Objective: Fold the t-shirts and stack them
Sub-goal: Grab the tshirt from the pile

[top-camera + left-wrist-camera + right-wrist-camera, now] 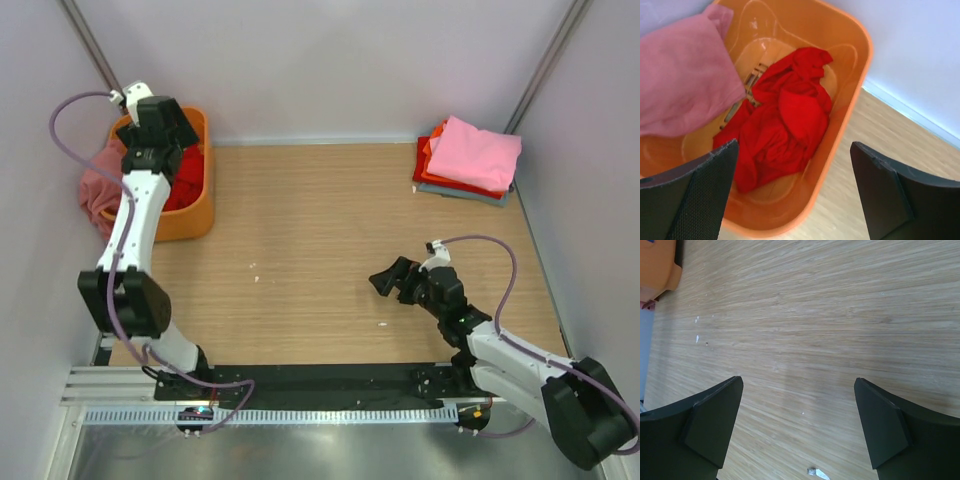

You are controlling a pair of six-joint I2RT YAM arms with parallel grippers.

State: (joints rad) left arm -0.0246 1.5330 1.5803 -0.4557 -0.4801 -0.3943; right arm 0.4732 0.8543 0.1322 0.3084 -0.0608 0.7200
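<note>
A crumpled bright red t-shirt (787,125) lies inside the orange basket (855,85), also in the top view (185,178). A dusty rose t-shirt (682,75) hangs over the basket's left rim (95,185). My left gripper (795,192) hangs open and empty above the basket (160,125). A stack of folded t-shirts (468,160), light pink on top, then orange-red and grey-blue, lies at the back right. My right gripper (797,430) is open and empty over bare table (392,280).
The wooden table (320,230) is walled at the back and sides. The orange basket (190,215) stands at the back left corner. Small white specks (815,472) lie on the wood near my right gripper.
</note>
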